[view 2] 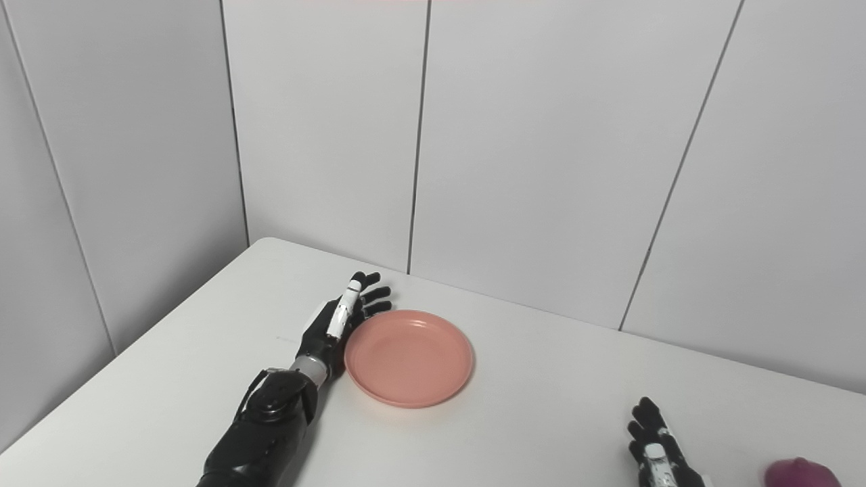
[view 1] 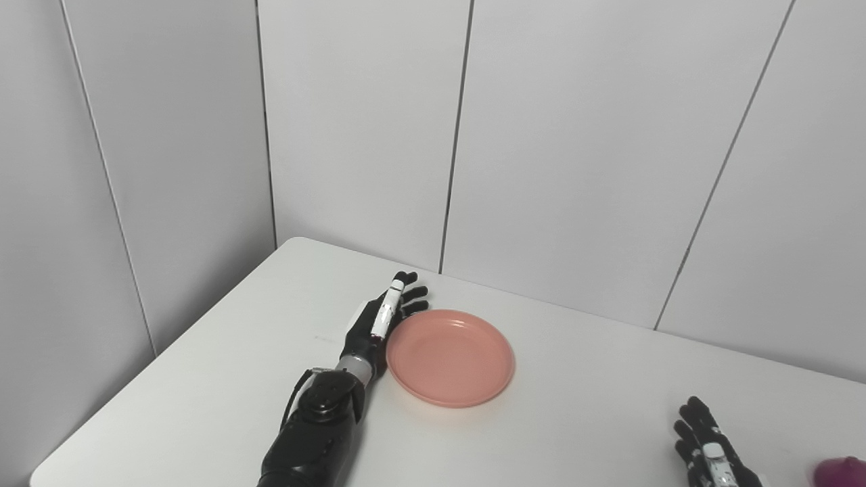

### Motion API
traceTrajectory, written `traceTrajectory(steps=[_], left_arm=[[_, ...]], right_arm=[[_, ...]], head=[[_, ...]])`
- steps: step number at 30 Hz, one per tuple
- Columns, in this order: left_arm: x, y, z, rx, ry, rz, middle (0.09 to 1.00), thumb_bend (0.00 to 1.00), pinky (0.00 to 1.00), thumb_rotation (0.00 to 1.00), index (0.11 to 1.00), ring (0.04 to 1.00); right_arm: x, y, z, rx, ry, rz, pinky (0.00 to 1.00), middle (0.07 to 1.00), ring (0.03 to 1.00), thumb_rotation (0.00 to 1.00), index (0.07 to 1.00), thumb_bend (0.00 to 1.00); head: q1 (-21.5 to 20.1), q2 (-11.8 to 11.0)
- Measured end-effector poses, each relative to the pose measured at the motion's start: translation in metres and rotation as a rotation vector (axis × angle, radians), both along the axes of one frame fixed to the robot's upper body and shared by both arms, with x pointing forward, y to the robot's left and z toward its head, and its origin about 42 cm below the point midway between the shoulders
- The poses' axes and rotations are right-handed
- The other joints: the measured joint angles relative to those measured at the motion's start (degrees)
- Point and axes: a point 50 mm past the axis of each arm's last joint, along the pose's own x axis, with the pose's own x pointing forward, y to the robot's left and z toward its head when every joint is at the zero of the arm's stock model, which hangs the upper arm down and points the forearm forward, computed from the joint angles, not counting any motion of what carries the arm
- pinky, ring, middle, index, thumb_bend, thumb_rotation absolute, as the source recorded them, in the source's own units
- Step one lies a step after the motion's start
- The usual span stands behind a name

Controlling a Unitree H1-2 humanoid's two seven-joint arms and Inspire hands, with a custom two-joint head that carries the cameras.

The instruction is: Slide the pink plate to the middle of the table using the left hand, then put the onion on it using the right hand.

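Black and flat-fingered, your left hand [view 1: 379,323] stands on its edge against the left rim of the pink plate [view 1: 450,357], fingers extended and slightly fanned, gripping nothing; it appears to touch the rim, though you cannot be sure of contact along its whole length. The step in hand, by my judgement, is the push: the plate sits left of the worktop's [view 1: 575,412] middle and towards the back wall, so it seems to need to travel rightward and a little towards you. Keep the hand upright like a paddle, with palm and fingers spread along the rim, so that the force passes through the plate's centre; a push from the fingertips alone would likely spin the plate instead of sliding it. Move slowly and low, since the shallow rim could let the hand ride up over it. Further out, your right hand [view 1: 710,446] waits at the bottom right, fingers loosely apart and empty, partly cut off by the picture's edge. Just beyond it, a purple rounded shape, presumably the onion [view 2: 802,472], lies at the lower right corner, well apart from the plate. Stop the plate short of the right hand so that the placing has room.
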Motion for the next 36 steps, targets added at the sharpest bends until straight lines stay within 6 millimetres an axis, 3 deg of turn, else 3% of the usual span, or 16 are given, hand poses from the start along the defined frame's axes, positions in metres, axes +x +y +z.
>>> traceTrajectory(steps=[5, 16, 26, 36], left_arm=[[-0.002, -0.006, 0.0, 0.0, 0.011, -0.016, 0.859, 0.48, 0.85, 1.0, 0.886, 0.841], [-0.003, -0.019, -0.001, 0.015, 0.014, -0.104, 0.854, 0.5, 0.84, 1.0, 0.88, 0.839], [-0.005, -0.04, -0.004, 0.012, 0.014, -0.201, 0.847, 0.53, 0.81, 1.0, 0.872, 0.822], [-0.018, -0.056, -0.004, 0.012, 0.009, -0.256, 0.852, 0.5, 0.82, 1.0, 0.878, 0.821]], right_arm=[[0.0, 0.007, 0.0, -0.029, -0.001, -0.005, 1.0, 0.942, 0.952, 0.69, 0.945, 0.43], [-0.001, 0.033, 0.015, 0.004, -0.026, -0.076, 0.99, 0.897, 0.925, 0.56, 0.868, 0.49], [-0.001, 0.04, 0.015, -0.007, 0.006, -0.111, 1.0, 0.891, 0.934, 0.57, 0.866, 0.52], [-0.002, 0.046, 0.016, -0.011, 0.003, -0.091, 1.0, 0.917, 0.946, 0.62, 0.896, 0.48]], head=[[-4.65, 1.05], [-12.92, 2.46], [-16.79, 3.43], [-17.32, 3.6]])
